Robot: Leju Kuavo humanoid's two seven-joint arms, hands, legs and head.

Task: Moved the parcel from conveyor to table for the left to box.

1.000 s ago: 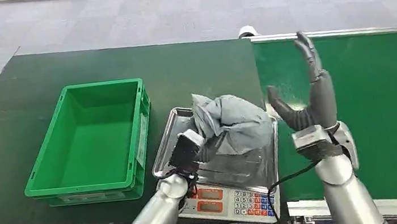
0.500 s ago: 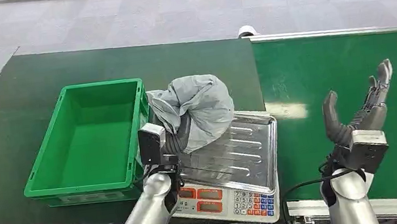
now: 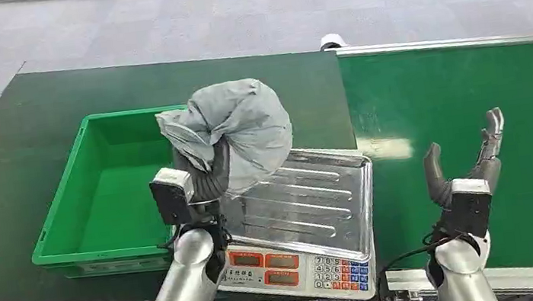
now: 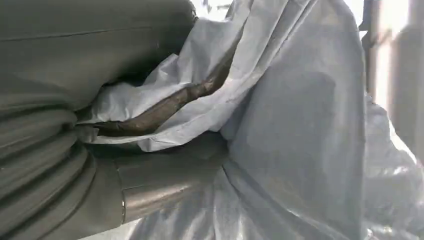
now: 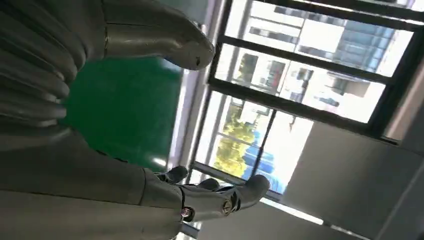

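Observation:
A crumpled grey plastic parcel (image 3: pixel 234 133) hangs in the air, gripped from below by my left hand (image 3: pixel 207 174). It sits above the gap between the green crate (image 3: pixel 116 187) and the scale's steel tray (image 3: pixel 308 205). In the left wrist view the parcel (image 4: pixel 295 125) is wrapped around my dark fingers (image 4: pixel 165 107). My right hand (image 3: pixel 466 166) is raised over the near part of the green conveyor belt (image 3: pixel 471 94), fingers spread and pointing up, holding nothing; its fingers (image 5: pixel 210 197) stand apart in the right wrist view.
The green crate is bare inside and stands on the dark green table (image 3: pixel 33 148). An electronic scale with a keypad (image 3: pixel 301 267) sits at the table's front edge. Grey carpet floor lies beyond.
My left hand has lifted the parcel off the scale tray and carried it up and left toward the crate. My right hand has drawn back from the tray and lowered toward the belt's near edge.

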